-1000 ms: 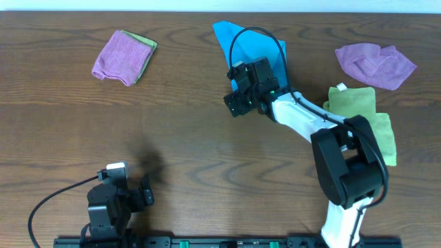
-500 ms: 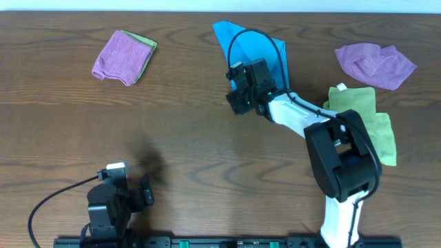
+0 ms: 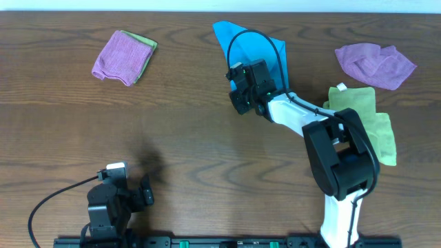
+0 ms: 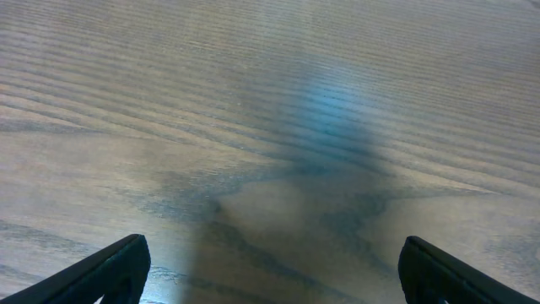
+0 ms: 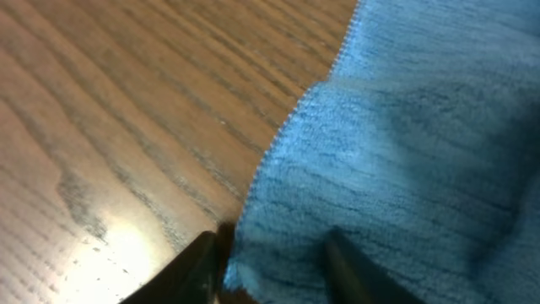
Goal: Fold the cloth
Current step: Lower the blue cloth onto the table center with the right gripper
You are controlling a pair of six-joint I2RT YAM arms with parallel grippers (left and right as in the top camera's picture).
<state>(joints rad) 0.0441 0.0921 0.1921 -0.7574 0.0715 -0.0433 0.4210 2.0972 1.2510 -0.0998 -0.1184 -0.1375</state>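
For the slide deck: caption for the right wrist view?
Right pincer closing on blue cloth edge, above the wooden table.

No readable text, labels, brands or numbers anywhere here, not on the cloths, the arms or the wooden table.

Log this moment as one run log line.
task: fold cloth | right tool: closing on blue cloth edge | left tool: open, idle over bare table | fold: not yet done
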